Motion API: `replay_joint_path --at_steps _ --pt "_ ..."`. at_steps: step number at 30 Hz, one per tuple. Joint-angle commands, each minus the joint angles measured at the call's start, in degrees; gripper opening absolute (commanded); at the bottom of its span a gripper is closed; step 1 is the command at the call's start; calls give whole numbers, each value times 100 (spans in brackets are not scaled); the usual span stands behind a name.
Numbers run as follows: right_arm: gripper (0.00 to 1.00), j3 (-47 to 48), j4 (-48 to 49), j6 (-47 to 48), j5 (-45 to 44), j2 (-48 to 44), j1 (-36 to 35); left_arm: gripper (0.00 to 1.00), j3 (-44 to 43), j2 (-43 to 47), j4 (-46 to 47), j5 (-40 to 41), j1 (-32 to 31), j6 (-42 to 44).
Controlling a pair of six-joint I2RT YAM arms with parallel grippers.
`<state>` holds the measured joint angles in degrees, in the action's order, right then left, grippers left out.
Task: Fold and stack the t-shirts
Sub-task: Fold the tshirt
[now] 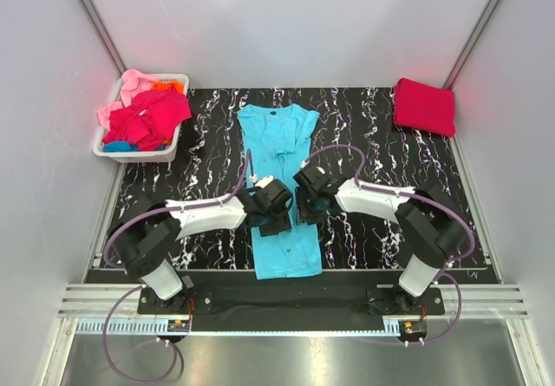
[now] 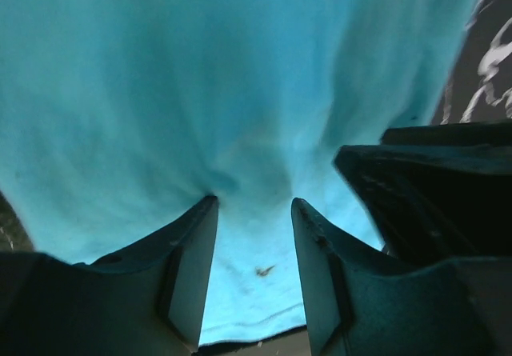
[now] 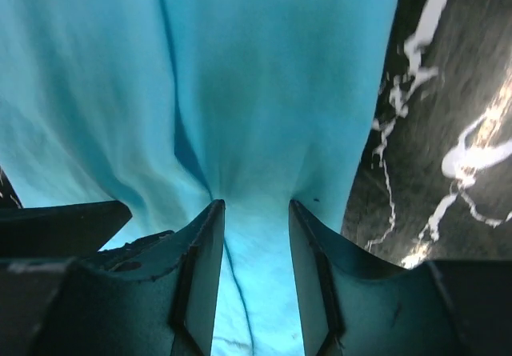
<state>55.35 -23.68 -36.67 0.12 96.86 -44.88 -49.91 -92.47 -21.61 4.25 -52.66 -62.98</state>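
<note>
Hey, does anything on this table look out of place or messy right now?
Mostly the basket at the far left: t-shirts heaped above its rim, the pink t-shirt spilling over the far corner. Also a small dark speck on the turquoise t-shirt, possibly lint.

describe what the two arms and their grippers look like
The left arm and right arm have white links between chunky black joints, with thin purple cables looping alongside. The left gripper and right gripper each have two dark, tapering fingers with paler inner faces.
</note>
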Motion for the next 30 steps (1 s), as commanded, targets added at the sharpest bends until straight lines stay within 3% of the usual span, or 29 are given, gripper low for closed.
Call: replay_joint_path --at_steps 1,11,24,30 --pt "45 344 -172 344 -355 315 -47 48 -291 -271 -326 602 -16 181" --pt "45 599 -181 379 -372 1036 -38 48 -721 -895 -959 964 54 180" --pt "46 1513 -655 450 -750 1590 41 49 -1907 -1686 -986 735 1398 1024" --pt "45 1654 -761 459 -662 1661 68 48 -2488 -2021 -1004 489 1566 1288"
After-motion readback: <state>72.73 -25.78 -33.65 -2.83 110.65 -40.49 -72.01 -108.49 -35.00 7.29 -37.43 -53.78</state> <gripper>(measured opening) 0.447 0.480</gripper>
